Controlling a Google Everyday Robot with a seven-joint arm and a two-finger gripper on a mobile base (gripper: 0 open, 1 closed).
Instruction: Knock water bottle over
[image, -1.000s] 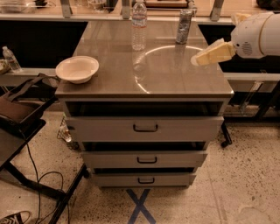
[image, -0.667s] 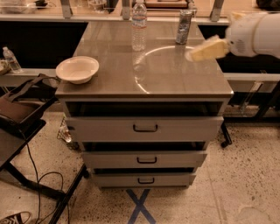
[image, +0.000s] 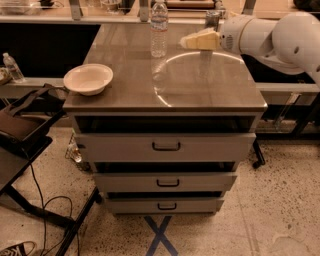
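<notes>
- Water bottle (image: 159, 30): upright near the rear edge of the surface (image: 210, 87), a little left of the middle. It has a white cap, a clear ribbed body and a pale label band.
- Tool (image: 189, 41): cream-coloured, hanging over the rear of the surface just right of the water bottle. In the view it is level with the bottle's lower half. Its tip points left toward the bottle, with a narrow gap between them. Nothing is seen in it, and I cannot tell whether it is released or clenched.
- Arm (image: 270, 35): white and rounded, reaching in from the right edge of the view.
- Cylinder (image: 212, 19): shiny metal, standing at the rear right of the surface, partly hidden behind the tool.
- Bowl (image: 88, 78): pale, right way up, at the front left corner of the surface, well apart from the water bottle.
- Drawers (image: 165, 146): three stacked under the surface, each with a dark handle.
- Small bottle (image: 12, 67): clear, on a ledge at the far left, off the surface.
- Tape cross (image: 160, 236): blue, on the speckled floor in front of the drawers.
</notes>
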